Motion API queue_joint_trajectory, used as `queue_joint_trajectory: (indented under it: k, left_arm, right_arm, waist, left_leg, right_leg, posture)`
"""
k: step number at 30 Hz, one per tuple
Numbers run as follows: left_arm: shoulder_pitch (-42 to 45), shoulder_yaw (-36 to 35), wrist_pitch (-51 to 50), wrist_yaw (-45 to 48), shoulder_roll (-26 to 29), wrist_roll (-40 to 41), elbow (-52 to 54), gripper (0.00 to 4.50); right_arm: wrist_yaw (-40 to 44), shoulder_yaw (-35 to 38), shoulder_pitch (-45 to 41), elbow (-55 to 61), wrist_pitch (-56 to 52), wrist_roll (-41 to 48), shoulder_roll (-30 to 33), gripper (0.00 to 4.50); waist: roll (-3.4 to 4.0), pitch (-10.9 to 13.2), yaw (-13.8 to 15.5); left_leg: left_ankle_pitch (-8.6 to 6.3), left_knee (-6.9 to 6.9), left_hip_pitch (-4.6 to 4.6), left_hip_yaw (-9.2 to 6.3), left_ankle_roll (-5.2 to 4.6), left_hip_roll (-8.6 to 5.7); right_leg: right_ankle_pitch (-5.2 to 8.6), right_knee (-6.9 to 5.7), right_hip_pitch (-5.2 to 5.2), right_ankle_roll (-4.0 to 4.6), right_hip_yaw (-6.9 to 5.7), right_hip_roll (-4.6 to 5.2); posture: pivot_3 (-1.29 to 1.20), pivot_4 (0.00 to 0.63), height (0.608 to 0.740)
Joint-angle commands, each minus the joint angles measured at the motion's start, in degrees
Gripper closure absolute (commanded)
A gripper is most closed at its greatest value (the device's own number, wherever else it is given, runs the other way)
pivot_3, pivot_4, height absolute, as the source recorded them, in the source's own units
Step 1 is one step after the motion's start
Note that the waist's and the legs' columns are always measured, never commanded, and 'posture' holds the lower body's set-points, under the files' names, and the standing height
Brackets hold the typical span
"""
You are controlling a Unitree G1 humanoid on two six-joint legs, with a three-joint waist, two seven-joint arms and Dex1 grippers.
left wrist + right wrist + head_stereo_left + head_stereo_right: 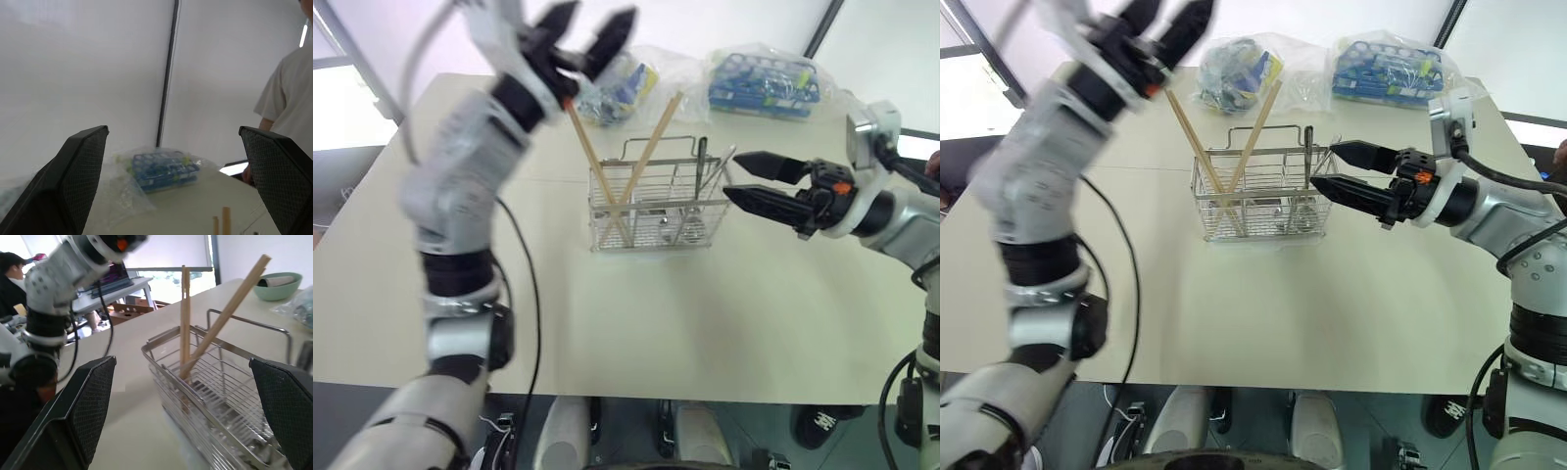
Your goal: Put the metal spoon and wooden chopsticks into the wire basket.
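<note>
The small rectangular silver wire basket [651,208] is sitting on the pale desk [724,313], and the two long light-brown wooden chopsticks [636,166] are standing in it, crossing each other, their upper ends sticking out well above the basket's rim. Above the basket, beside the top of one chopstick, the left gripper [587,34] is hanging in the air with its black fingers spread wide and nothing between them; in the left wrist view the two chopstick tips [221,223] are just poking in between those fingers, not touching either. At the basket's opposite end the right gripper [1337,168] is pointing at the wire side, its fingers gaping wide and empty too, tips just beside the basket; whether they are touching the wire, I cannot tell. The shiny metal spoon [717,172] is leaning in the basket at that end, its thin handle rising over the rim; its bowl is hard to pick out behind the grid. Beyond the basket, two clear plastic bags [764,78] of blue items are lying on the desk. A person in a light sleeve [288,103] is standing beyond the desk, cut off at the edge.
</note>
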State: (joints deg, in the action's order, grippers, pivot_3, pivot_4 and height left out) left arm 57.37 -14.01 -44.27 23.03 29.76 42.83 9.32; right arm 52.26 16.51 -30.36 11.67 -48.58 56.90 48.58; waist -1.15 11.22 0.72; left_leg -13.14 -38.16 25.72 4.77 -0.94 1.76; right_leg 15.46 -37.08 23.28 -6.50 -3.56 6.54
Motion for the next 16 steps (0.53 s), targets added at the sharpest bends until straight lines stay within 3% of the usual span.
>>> queue_joint_trajectory:
  k: [1, 5, 8, 16]
  left_arm:
    - [-0.90, -2.41, -4.62, 12.93, 12.47, 3.27, -0.04, 0.03]
    - [-8.55, -1.11, -3.91, 25.01, 24.45, 2.01, 1.19, 0.03]
    - [-14.83, -0.65, -2.55, 30.83, 29.16, 1.70, 3.92, 0.03]
    - [-21.59, -1.30, -0.77, 27.12, 25.64, 0.36, 8.84, 0.03]
  right_arm:
    - [6.07, -0.04, -0.13, -1.76, 4.07, -4.25, 3.89, 0.00]
    - [15.29, -3.27, 3.74, -3.38, 11.03, -11.94, 9.03, 0.00]
    - [17.71, -3.47, 3.34, -4.91, 12.04, -12.77, 9.51, 0.00]
    - [18.71, -4.20, 1.16, -6.38, 12.17, -13.56, 7.74, 0.00]
  waist:
    - [0.02, 0.00, -0.30]
    - [0.04, -0.01, -0.13]
    - [0.04, 0.00, -0.14]
    - [0.05, 0.00, -0.18]
  left_leg:
    - [0.01, 0.02, -0.01, 0.02, 0.02, 0.00]
    - [0.01, 0.04, -0.08, 0.10, 0.05, 0.01]
    - [-0.02, 0.04, -0.08, 0.10, 0.03, 0.02]
    - [-0.03, 0.06, -0.07, 0.05, 0.03, 0.02]
  right_leg:
    - [0.00, 0.01, 0.01, 0.00, 0.01, 0.00]
    - [0.02, 0.03, -0.03, 0.01, 0.00, 0.01]
    - [0.01, 0.05, -0.02, 0.02, 0.02, 0.07]
    - [0.02, 0.04, 0.00, 0.04, 0.05, 0.15]
  posture:
    - [0.00, 0.150, 0.717]
    - [0.00, 0.150, 0.717]
    - [0.00, 0.150, 0.717]
    - [0.00, 0.150, 0.717]
